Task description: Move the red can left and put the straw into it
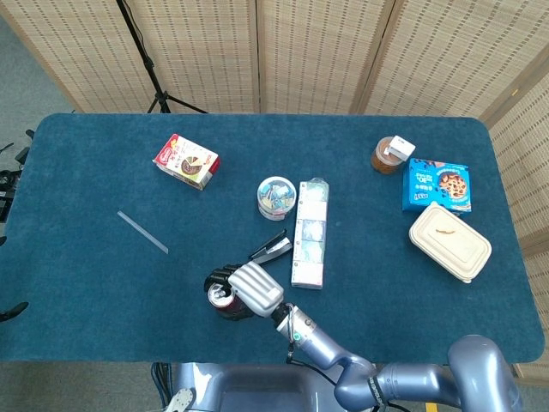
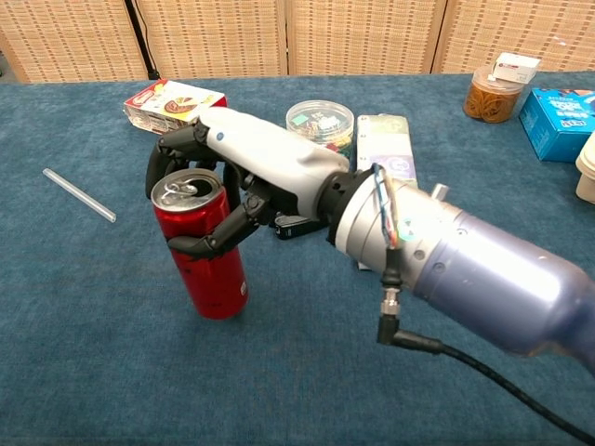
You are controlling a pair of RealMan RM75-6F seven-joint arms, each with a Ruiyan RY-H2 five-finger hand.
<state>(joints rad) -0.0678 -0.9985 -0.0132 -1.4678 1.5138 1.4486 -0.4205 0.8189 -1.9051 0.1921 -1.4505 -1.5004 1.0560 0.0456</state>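
Currently straw [image 2: 79,195] lies flat at left of frame, well apart from the rest; red can [image 2: 201,248] upright at lower centre-left on blue table [image 2: 112,372]; my right hand [image 2: 244,172] wraps its upper part, fingers curled round it; only left hand's fingertips visible, at left edge of head view.

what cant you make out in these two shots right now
- Left robot hand: only fingertips show, in head view.
- Red can far side: chest view, wrapped by the right robot hand.
- Black object: head view too small, chest view hidden behind the hand.
- Straw ends: too small to tell.
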